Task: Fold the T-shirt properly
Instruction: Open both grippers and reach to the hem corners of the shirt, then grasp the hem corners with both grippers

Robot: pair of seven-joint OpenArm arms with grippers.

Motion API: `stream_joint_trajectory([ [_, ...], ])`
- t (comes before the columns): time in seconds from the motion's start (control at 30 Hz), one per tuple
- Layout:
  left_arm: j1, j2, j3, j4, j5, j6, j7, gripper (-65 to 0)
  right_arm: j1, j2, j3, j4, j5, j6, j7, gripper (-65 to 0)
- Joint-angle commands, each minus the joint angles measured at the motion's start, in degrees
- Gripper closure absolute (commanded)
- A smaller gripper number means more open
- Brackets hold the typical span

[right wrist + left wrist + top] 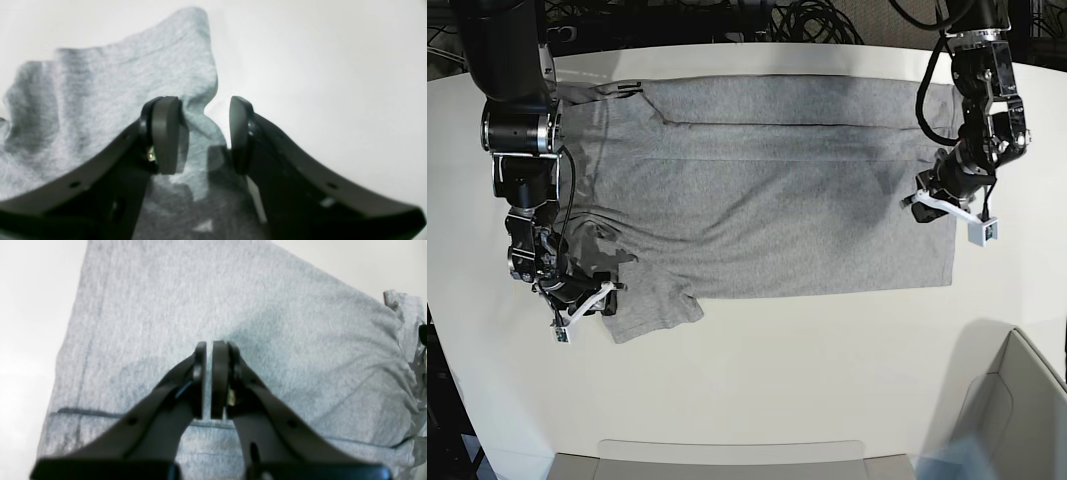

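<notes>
The heather-grey T-shirt (pixel 767 200) lies spread across the white table, its top part folded over along a straight crease near the far edge. One sleeve sticks out at the near left. My right gripper (pixel 597 300) sits low at that sleeve. In the right wrist view it (pixel 205 103) stands open, one finger (pixel 165 133) on the cloth (pixel 100 93), the other over bare table, the sleeve's edge between them. My left gripper (pixel 924 205) hovers over the shirt's right end. In the left wrist view it (pixel 209 345) is shut to a thin slit above flat cloth (pixel 267 306), holding nothing.
A pale grey bin (pixel 1017 400) stands at the near right corner of the table (pixel 827 380). A low tray rim (pixel 727 452) runs along the near edge. Cables (pixel 807 20) hang behind the far edge.
</notes>
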Motion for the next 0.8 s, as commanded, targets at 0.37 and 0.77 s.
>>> stream_joint_trajectory([
  [0.37,-13.9,-3.3,-0.1,-14.6,-0.5,-0.1,-6.7,-20.9,-0.3,-2.7,-0.1,4.1,-1.1,1.2,-6.9,-24.9],
  [0.77,-31.0,-9.1,13.0,-46.4,-0.5,-6.4,-18.9,-21.0,-0.2,-2.3,-0.1,5.3,-1.1,2.1,-8.0,-24.9],
])
